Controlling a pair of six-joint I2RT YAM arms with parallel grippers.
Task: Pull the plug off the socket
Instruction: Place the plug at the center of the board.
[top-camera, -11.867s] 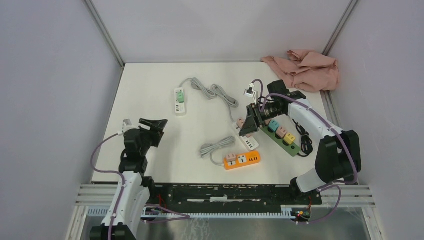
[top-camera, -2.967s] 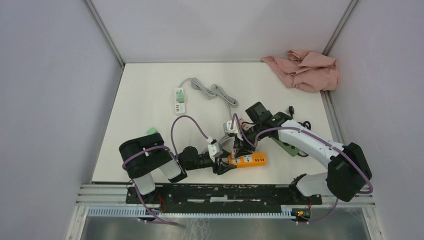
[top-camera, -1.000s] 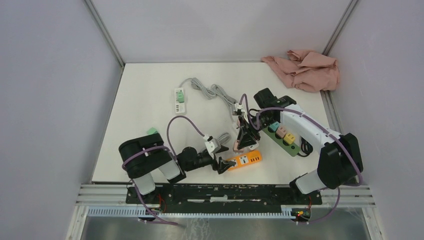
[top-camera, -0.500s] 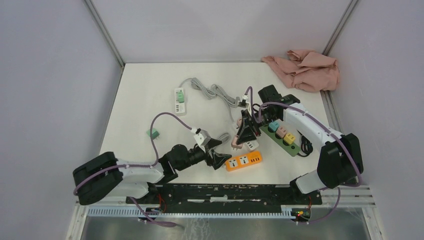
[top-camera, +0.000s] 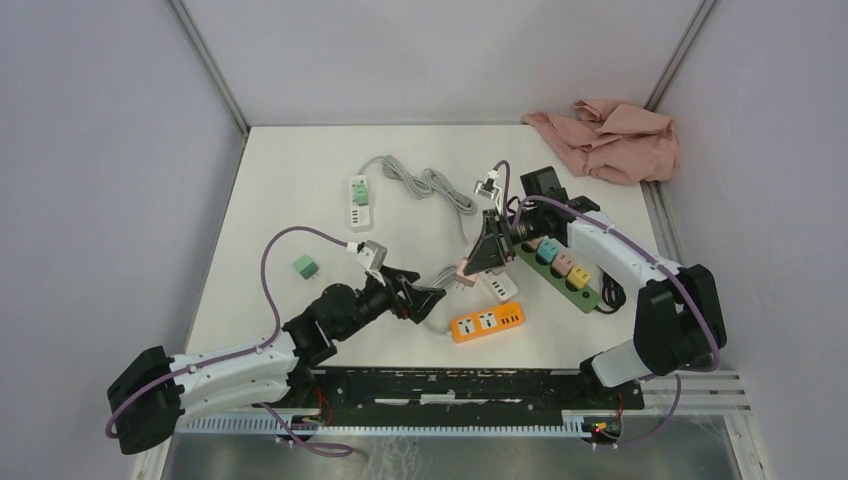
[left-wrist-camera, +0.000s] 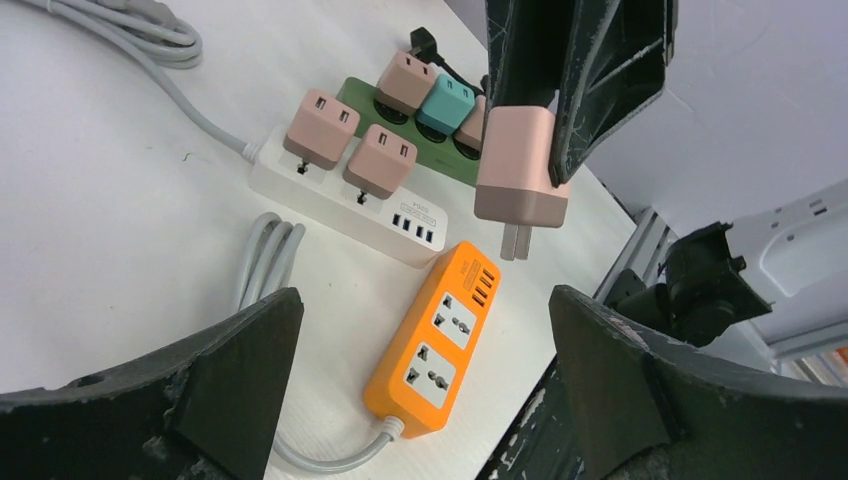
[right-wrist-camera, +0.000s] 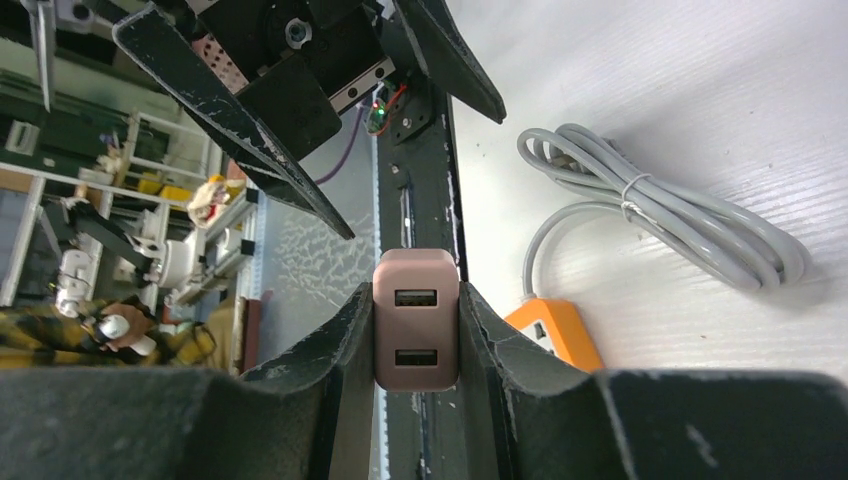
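Observation:
A pink plug (top-camera: 467, 273) with two USB ports hangs in the air, its prongs bare, with my right gripper (top-camera: 476, 264) shut on its sides. The right wrist view shows the plug (right-wrist-camera: 416, 325) tight between the right gripper's (right-wrist-camera: 416, 296) two fingers. The left wrist view shows it (left-wrist-camera: 518, 165) above the table. An orange socket strip (top-camera: 485, 322) lies flat below, both its sockets empty (left-wrist-camera: 440, 340). My left gripper (top-camera: 424, 297) hovers to the left of the strip, wide open (left-wrist-camera: 425, 305) and touching nothing.
A white strip (left-wrist-camera: 340, 200) carries two pink plugs. A dark green strip (top-camera: 560, 270) holds several coloured plugs. Grey cable coils (top-camera: 430, 185) (right-wrist-camera: 660, 215) lie nearby. A small white-green strip (top-camera: 359, 203), a green cube (top-camera: 305, 266) and a pink cloth (top-camera: 610, 138) sit further off.
My left gripper has opened fully, let go of the orange strip and drawn back to the left. My right gripper has carried the pink plug slightly up and away from the strip.

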